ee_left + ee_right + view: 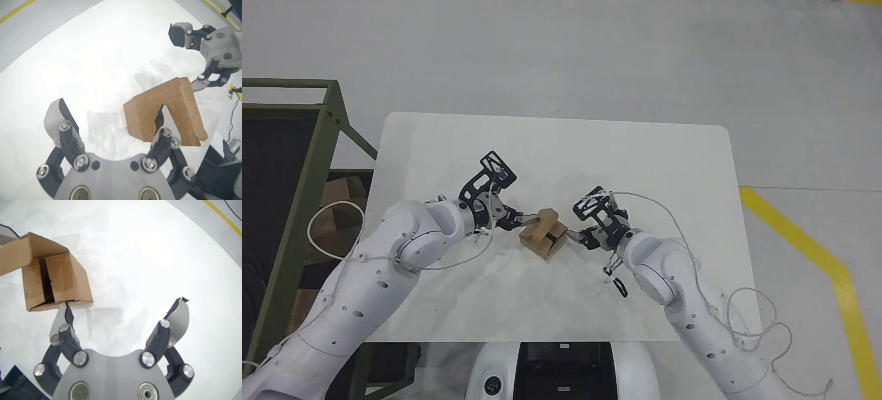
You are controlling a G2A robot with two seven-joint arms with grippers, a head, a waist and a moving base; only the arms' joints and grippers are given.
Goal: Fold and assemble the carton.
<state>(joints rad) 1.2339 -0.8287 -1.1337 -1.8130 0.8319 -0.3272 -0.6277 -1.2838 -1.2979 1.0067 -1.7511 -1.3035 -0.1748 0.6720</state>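
Near the middle of the white table (642, 150), a little toward the robot, you have the carton (542, 235): a small box of plain brown corrugated cardboard, matte, with creased folds and ragged cut edges. It rests on the tabletop, turned diagonally to the table's edges.

In the right wrist view the carton (62, 275) shows you its flapped end. Two flaps are folded inward with a dark slit between them, and another flap stands out from the far edge. That end faces the right arm, while a closed flat panel of the carton (164, 109) faces the left arm. The box looks nearly as wide as it is long, so you cannot tell its long axis from these views.

Your left gripper (510, 200) sits just beside the carton's left side with its jaws spread wide. In its own wrist view the left gripper (111, 106) has one ribbed black pad against the cardboard panel, and the other finger is out over bare table.

Your right gripper (582, 220) is at the opposite side, also spread wide. In its own wrist view the right gripper (122, 304) has one fingertip at the lower edge of the flapped end, and the other is well clear. Both forearms angle inward from the robot toward the box, and neither gripper grasps anything.
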